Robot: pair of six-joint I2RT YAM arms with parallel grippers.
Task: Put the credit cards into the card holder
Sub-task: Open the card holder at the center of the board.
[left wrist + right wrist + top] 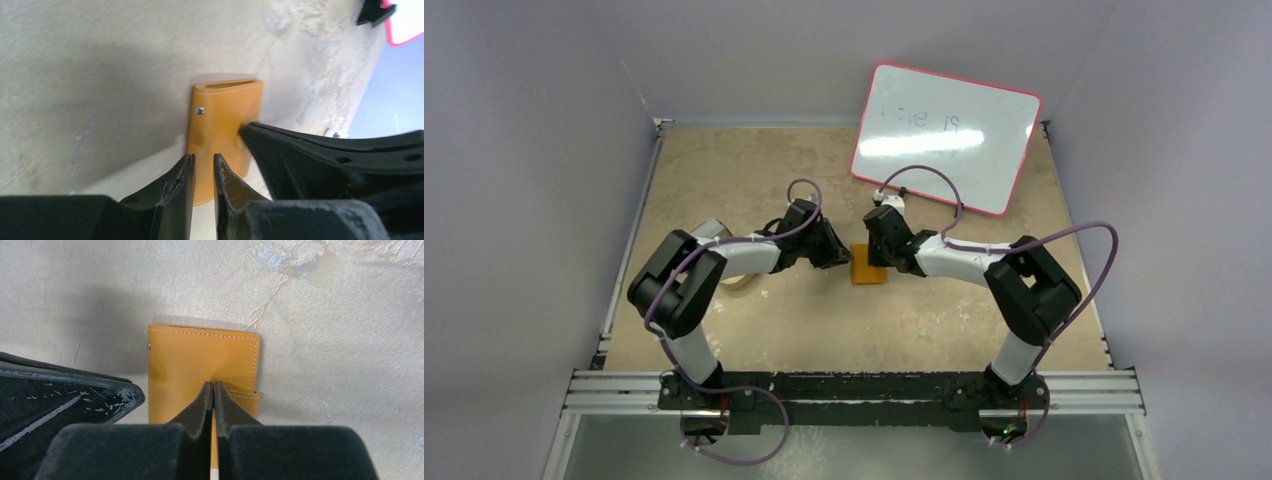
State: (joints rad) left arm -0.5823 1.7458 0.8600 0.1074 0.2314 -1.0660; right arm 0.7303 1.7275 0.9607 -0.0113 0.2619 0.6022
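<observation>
The card holder (868, 267), an orange-brown wallet, lies folded on the table between the two arms. In the right wrist view it (200, 357) shows stitched edges, a snap stud at its left edge and a tab at its right side. My right gripper (214, 386) is shut, with its tips over the wallet's near part and nothing seen between them. My left gripper (204, 161) is at the wallet's (225, 117) left edge. Its jaws stand a narrow gap apart and are empty. No credit cards show in any view.
A pink-rimmed whiteboard (944, 137) lies at the back right of the table. A pale round object (739, 281) sits partly hidden under my left arm. Grey walls stand on three sides. The two grippers (839, 255) (879, 250) are close together.
</observation>
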